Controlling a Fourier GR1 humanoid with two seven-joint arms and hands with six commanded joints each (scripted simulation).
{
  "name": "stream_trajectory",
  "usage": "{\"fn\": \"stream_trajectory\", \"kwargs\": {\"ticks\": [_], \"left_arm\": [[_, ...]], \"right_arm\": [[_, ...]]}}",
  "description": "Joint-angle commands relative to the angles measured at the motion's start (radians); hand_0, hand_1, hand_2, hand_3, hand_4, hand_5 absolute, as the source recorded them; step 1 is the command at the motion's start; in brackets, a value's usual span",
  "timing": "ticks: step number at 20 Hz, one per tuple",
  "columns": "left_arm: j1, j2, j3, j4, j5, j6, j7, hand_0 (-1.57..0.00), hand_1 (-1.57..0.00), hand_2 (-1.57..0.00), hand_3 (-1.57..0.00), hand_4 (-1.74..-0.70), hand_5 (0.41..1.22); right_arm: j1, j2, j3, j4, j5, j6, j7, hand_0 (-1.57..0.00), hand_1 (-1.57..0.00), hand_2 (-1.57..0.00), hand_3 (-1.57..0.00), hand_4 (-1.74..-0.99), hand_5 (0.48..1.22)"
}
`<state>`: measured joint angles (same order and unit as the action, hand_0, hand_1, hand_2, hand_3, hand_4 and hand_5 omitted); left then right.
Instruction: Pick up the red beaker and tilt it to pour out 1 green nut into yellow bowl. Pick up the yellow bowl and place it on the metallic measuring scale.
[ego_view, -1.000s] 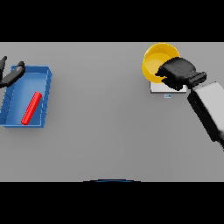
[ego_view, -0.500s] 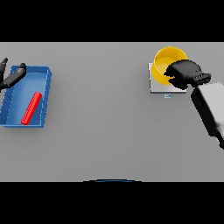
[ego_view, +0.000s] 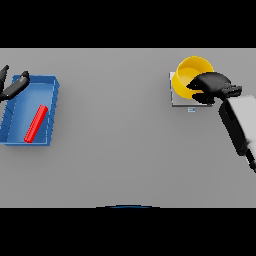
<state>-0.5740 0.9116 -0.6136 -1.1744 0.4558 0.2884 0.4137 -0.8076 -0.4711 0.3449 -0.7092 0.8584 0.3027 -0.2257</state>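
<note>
The yellow bowl (ego_view: 189, 74) stands over the metallic measuring scale (ego_view: 176, 99) at the far right of the table. My right hand (ego_view: 210, 86) grips the bowl's near right rim, fingers curled over it. The red beaker (ego_view: 36, 123) lies on its side inside the blue tray (ego_view: 52, 106) at the far left. My left hand (ego_view: 13, 86) hovers at the tray's far left corner with fingers straight, holding nothing. No green nut shows inside the bowl.
The blue tray's walls stand around the lying beaker at the left edge. My right forearm (ego_view: 240, 125) slants in from the right side toward the scale. Bare grey table (ego_view: 115, 125) lies between tray and scale.
The right hand has carried the yellow bowl a little rightward and nearer, over the scale. The left hand and the beaker have not moved.
</note>
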Motion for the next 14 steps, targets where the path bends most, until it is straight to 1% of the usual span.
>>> {"fn": "stream_trajectory", "kwargs": {"ticks": [1,2,4,6,7,8,9,10,11,12,13,14], "left_arm": [[0.0,-0.001,-0.002,-0.006,-0.004,0.01,0.005,0.0,0.0,0.0,0.0,-0.73,0.728],[-0.003,-0.003,-0.003,-0.002,-0.005,0.007,0.006,0.0,0.0,0.0,0.0,-0.73,0.729],[-0.002,-0.003,-0.002,0.01,-0.006,0.002,-0.001,0.0,0.0,0.0,0.0,-0.73,0.717],[-0.013,-0.01,-0.001,0.015,-0.004,-0.002,-0.001,0.0,0.0,0.0,0.0,-0.72,0.708],[-0.002,-0.009,-0.006,0.009,-0.007,0.002,0.0,0.0,0.0,0.0,0.0,-0.72,0.705],[-0.008,-0.008,-0.004,0.016,-0.007,-0.001,0.007,0.0,0.0,0.0,0.0,-0.72,0.703],[-0.01,-0.014,-0.001,0.022,-0.006,0.0,-0.007,0.0,0.0,0.0,0.0,-0.72,0.7],[-0.001,-0.013,0.0,0.01,-0.003,0.006,-0.014,0.0,0.0,0.0,0.0,-0.72,0.699],[-0.007,-0.014,-0.002,0.01,-0.006,0.008,-0.006,0.0,0.0,0.0,0.0,-0.72,0.697],[-0.007,-0.002,-0.001,0.002,-0.006,0.008,0.005,0.0,0.0,0.0,0.0,-0.72,0.696],[-0.012,-0.009,-0.006,-0.004,-0.007,0.01,0.015,0.0,0.0,0.0,0.0,-0.72,0.694],[-0.005,-0.006,-0.002,0.002,-0.002,0.005,0.008,0.0,0.0,0.0,0.0,-0.72,0.693]], "right_arm": [[-0.011,-0.003,-0.008,0.013,-0.005,0.012,0.002,-0.72,-0.98,-1.04,-0.83,-1.619,1.072],[-0.017,0.001,-0.008,0.018,-0.004,0.022,0.022,-0.58,-0.83,-0.91,-0.74,-1.588,1.016],[-0.012,-0.001,-0.001,0.021,0.002,0.029,0.022,-0.37,-0.58,-0.69,-0.61,-1.539,0.933],[-0.018,-0.007,0.016,0.026,0.018,0.029,0.006,-0.24,-0.38,-0.52,-0.53,-1.501,0.877],[-0.02,-0.018,0.019,0.028,0.021,0.029,-0.019,-0.19,-0.3,-0.45,-0.49,-1.485,0.859],[-0.013,-0.017,0.024,0.032,0.027,0.013,-0.024,-0.15,-0.24,-0.37,-0.45,-1.469,0.842],[-0.014,-0.008,0.027,0.03,0.027,0.021,-0.019,-0.12,-0.19,-0.31,-0.41,-1.456,0.827],[-0.016,-0.01,0.025,0.037,0.027,0.028,-0.007,-0.1,-0.16,-0.25,-0.38,-1.442,0.814],[-0.019,-0.009,0.023,0.031,0.025,0.042,0.016,-0.08,-0.12,-0.2,-0.35,-1.431,0.799],[-0.017,-0.011,0.021,0.037,0.023,0.046,0.012,-0.06,-0.1,-0.16,-0.32,-1.422,0.785],[-0.016,-0.011,0.018,0.031,0.018,0.054,0.022,-0.05,-0.08,-0.13,-0.3,-1.412,0.771],[-0.009,-0.016,0.017,0.017,0.014,0.062,0.021,-0.04,-0.06,-0.1,-0.27,-1.41,0.759]]}}
